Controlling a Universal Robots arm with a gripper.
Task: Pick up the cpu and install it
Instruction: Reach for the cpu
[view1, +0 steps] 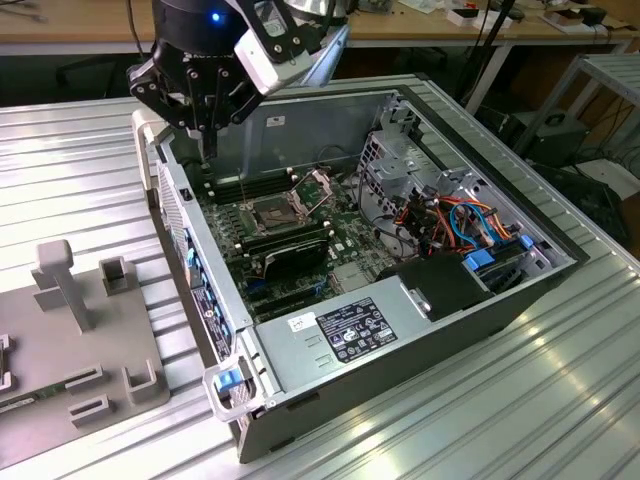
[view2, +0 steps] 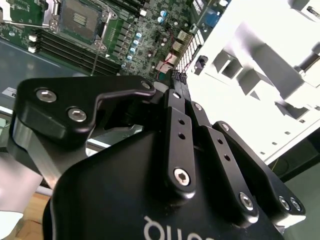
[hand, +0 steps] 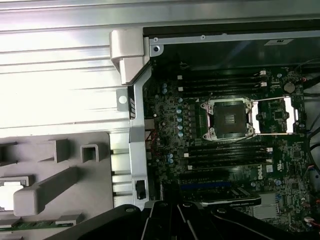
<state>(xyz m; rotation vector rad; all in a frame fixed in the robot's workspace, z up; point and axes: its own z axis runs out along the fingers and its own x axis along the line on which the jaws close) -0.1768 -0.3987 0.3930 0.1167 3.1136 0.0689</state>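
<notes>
Cpu (hand: 9, 196): taken here to be the pale square piece, cut by the picture's edge in the first wrist view, seated in a recess of the grey fixture (view1: 90, 340) on the ribbed metal surface (view1: 560, 400), outside the computer case (view1: 300, 125). Being square, it offers no long axis to align with. Claw (view1: 207, 140): poised over the case wall on the fixture side, fingers drawn narrow, nothing visible between them in the second wrist view. From the claw, the cpu lies outward and down, beyond the case wall on the exterior view's left, well apart. The socket (hand: 229, 118) lies the opposite way, inside the case, dark and unfilled, its hinged frame (hand: 275, 116) swung open.
</notes>
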